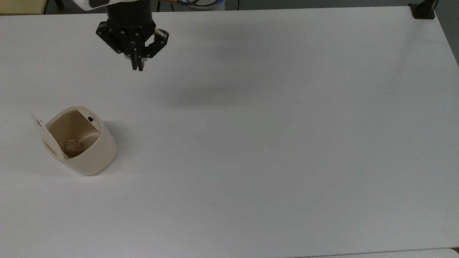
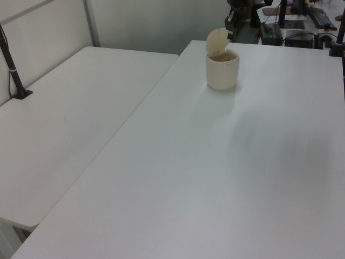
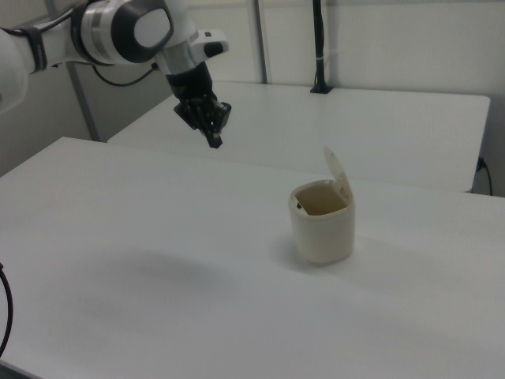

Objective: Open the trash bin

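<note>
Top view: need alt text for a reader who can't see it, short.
A small cream trash bin stands near the top view's left edge of a white table, its hinged lid flipped up and a crumpled brownish wad lying inside. The robot's black gripper hangs over the table toward the far edge, apart from the bin, jaws together and holding nothing.

Trash bin (image 1: 86, 150) stands on table (image 1: 272, 143), top view's left.

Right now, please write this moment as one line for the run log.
trash bin: open | lid: raised upright | inside: a crumpled brownish lump | gripper: shut, holding nothing, apart from bin above table
</note>
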`<action>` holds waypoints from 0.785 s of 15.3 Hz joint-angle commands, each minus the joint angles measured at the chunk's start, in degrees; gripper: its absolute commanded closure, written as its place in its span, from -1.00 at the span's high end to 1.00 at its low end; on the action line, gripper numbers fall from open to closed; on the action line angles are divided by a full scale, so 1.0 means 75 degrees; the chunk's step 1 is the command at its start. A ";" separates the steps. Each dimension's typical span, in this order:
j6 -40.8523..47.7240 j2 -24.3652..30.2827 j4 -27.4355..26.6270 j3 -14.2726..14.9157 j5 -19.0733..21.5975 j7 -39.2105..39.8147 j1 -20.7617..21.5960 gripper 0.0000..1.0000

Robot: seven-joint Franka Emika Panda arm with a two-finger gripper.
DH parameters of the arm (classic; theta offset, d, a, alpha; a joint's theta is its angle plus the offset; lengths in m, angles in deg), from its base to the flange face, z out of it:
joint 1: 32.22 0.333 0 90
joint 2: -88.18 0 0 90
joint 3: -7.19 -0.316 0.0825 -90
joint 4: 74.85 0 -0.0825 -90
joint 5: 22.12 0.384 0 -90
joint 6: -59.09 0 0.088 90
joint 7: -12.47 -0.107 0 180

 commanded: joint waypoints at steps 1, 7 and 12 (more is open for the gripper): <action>0.0827 0.0496 -0.0215 0.0064 -0.0033 0.0489 0.0271 -0.77; 0.1215 0.0567 -0.0238 0.0076 -0.0091 0.0385 0.0459 0.99; 0.1484 0.0567 -0.0238 0.0088 -0.0103 0.0291 0.0435 1.00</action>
